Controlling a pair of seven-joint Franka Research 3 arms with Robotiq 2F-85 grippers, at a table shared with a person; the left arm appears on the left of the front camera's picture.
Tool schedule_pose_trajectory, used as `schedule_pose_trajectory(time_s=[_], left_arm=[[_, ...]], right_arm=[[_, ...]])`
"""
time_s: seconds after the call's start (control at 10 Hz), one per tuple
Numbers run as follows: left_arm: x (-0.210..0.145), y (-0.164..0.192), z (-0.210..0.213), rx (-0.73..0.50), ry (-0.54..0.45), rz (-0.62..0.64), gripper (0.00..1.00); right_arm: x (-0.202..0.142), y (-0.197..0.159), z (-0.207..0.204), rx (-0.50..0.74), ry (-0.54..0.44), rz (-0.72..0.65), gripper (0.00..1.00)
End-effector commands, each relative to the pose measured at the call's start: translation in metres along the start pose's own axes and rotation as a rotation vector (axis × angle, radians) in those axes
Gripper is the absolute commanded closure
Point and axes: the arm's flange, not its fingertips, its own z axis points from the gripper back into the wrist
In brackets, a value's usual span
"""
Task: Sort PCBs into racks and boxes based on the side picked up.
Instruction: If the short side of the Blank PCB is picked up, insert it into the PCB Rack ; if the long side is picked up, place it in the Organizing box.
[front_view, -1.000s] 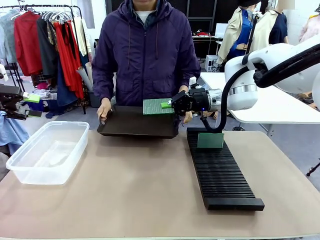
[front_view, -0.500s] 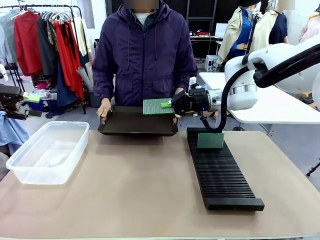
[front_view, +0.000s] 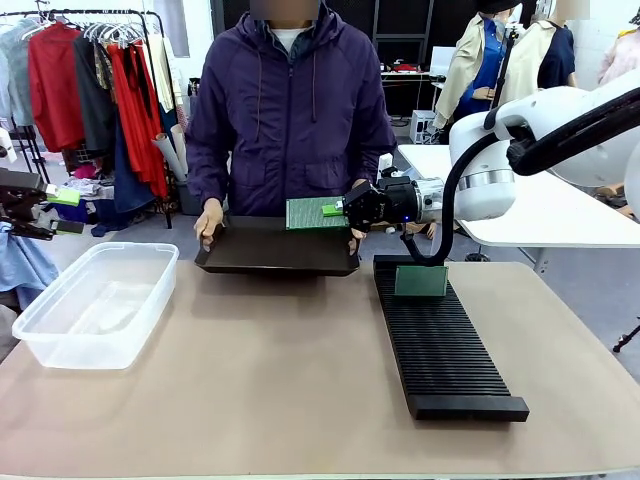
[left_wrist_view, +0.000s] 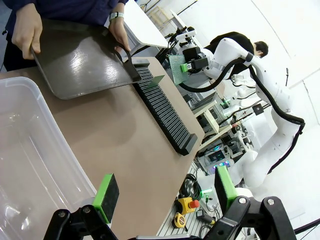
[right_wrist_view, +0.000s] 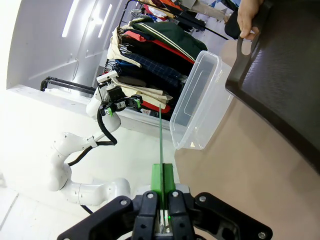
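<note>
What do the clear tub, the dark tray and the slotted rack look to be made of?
Tub: translucent plastic, glossy; the table shows through its walls. Tray: probably dark plastic or lacquered wood, semi-gloss; light streaks on it. Rack: likely matte black moulded plastic; ribbed, no shine.

Tan matte flat surface (front_view: 280, 370), wide, rectangular. L side, close to L edge: clear translucent plastic rectangular tub (front_view: 60, 340) w/ rounded corners, sitting flat. R of centre: long black ribbed rack (front_view: 445, 350) w/ many narrow slots, lying flat, running from far edge toward near edge. Tub & rack well apart, bare surface btwn. Far edge, centre: shallow dark brown-black tray (front_view: 275, 248), just beside rack's far end; touching surface or not, can't tell.
</note>
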Motion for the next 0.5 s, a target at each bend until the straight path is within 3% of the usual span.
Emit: schedule_pose_trajectory(time_s=[0.0,0.4], left_arm=[[0.001,-0.002,0.001,-0.001,-0.003,-0.004,0.00],[0.001,-0.002,0.001,-0.001,-0.003,-0.004,0.00]], right_arm=[[-0.003,0.001,0.006,0.018,0.002,0.022,1.00],[-0.029,0.012,0.037,0.028,0.034,0.157,1.00]])
